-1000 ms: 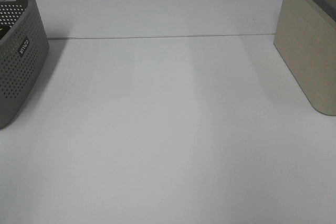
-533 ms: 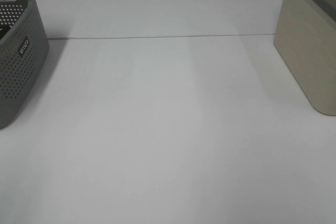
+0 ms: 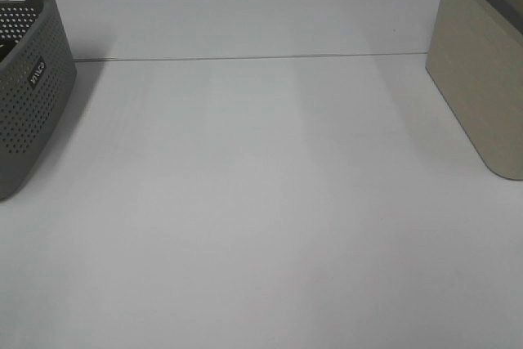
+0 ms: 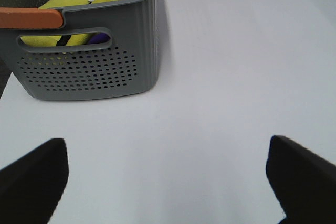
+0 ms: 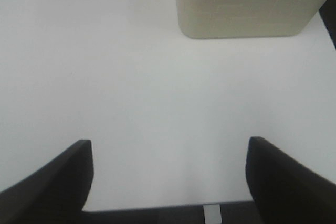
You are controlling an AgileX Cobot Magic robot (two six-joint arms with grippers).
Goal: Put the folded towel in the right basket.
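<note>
The right basket (image 3: 482,79) is beige and stands at the table's right edge; it also shows in the right wrist view (image 5: 252,3). A grey perforated basket (image 3: 29,79) stands at the left edge. In the left wrist view this grey basket (image 4: 89,61) holds yellow cloth (image 4: 79,3) with some blue cloth behind it. I cannot tell if that is the folded towel. My left gripper (image 4: 168,182) is open and empty over the white table, short of the grey basket. My right gripper (image 5: 168,182) is open and empty, short of the beige basket. Neither gripper shows in the exterior high view.
The white table (image 3: 261,202) lies between the two baskets. A seam line (image 3: 245,57) runs across it at the back. An orange strip (image 4: 31,18) sits on the grey basket's rim.
</note>
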